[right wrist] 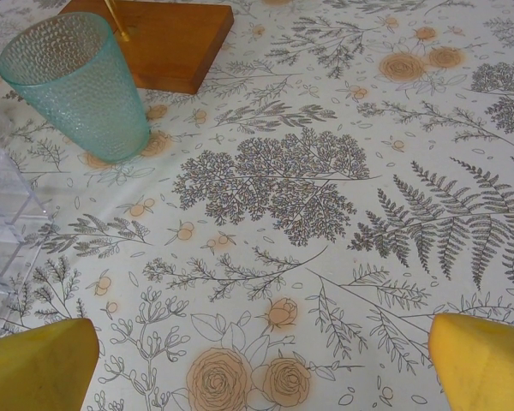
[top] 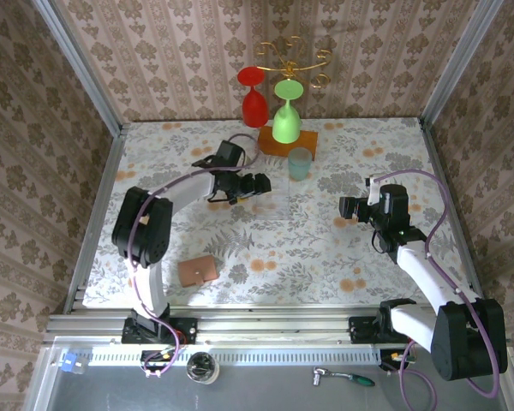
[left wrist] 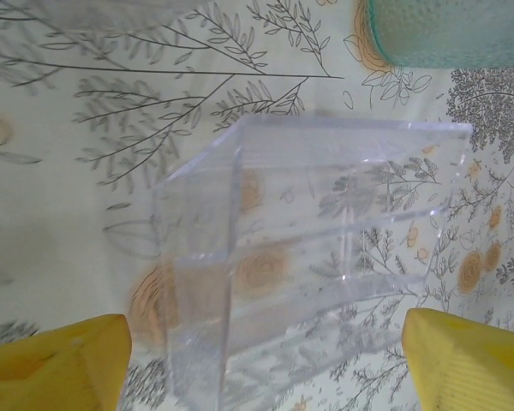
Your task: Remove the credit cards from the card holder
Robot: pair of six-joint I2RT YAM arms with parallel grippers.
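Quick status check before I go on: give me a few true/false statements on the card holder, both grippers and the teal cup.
1. The card holder lies on the table, apart from both grippers. True.
2. The left gripper is shut on the card holder. False: it is open, at a clear plastic box.
3. The right gripper is open with nothing in it. True.
4. The teal cup lies tipped on its side. False: it stands upright beside the wooden base.
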